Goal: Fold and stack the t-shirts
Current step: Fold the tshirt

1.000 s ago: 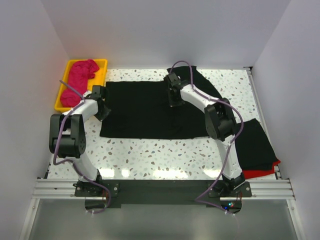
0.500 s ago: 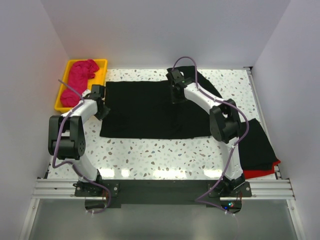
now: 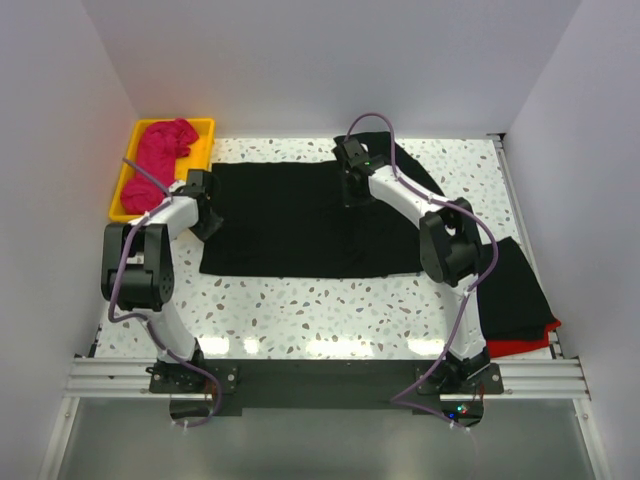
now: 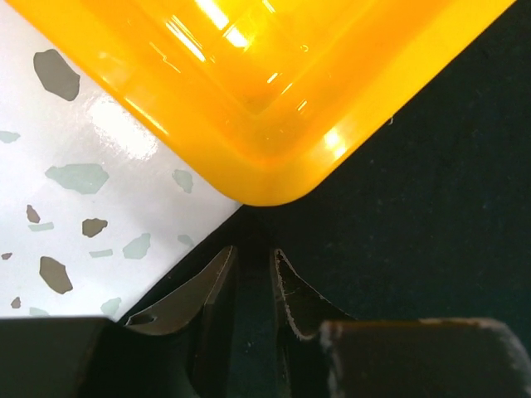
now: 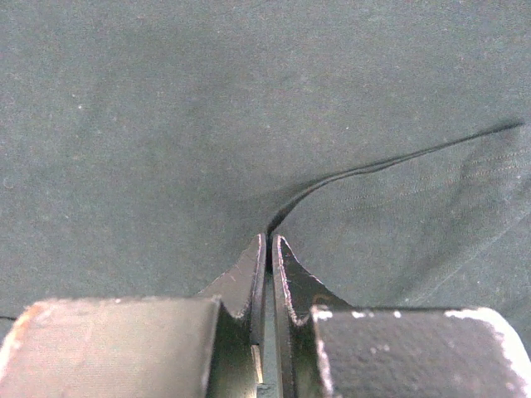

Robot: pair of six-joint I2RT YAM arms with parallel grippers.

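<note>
In the left wrist view the left tool point(image 4: 253, 253) sits at the bottom centre with its two fingers point(image 4: 217, 282) drawn close, leaving only a narrow dark slot. Part of the large black t-shirt point(image 4: 415, 207) runs into that slot, and the tool is opening to let go of the cloth. Just above the fingertips is the rounded corner of the yellow tray point(image 4: 274, 149), which fills the upper part of the frame. The speckled white table point(image 4: 99, 157) shows at the left. In the right wrist view the right tool point(image 5: 267, 240) is pinched almost fully together at the bottom centre, gripping a raised fold of the same black t-shirt point(image 5: 166, 124). The fold's edge curves away toward the upper right, and the cloth fills the frame. From the top camera the large black t-shirt point(image 3: 290, 225) lies spread flat across the middle of the table point(image 3: 330, 310). The left arm reaches the middle of its left edge and the right arm reaches its upper edge near the centre. The yellow tray point(image 3: 205, 125) is in the upper left, beside the shirt, and holds a crumpled magenta t-shirt point(image 3: 160, 160). At the right edge a folded black t-shirt point(image 3: 510, 290) lies on top of a red t-shirt point(image 3: 530, 342), of which only a thin strip shows along the lower side.
</note>
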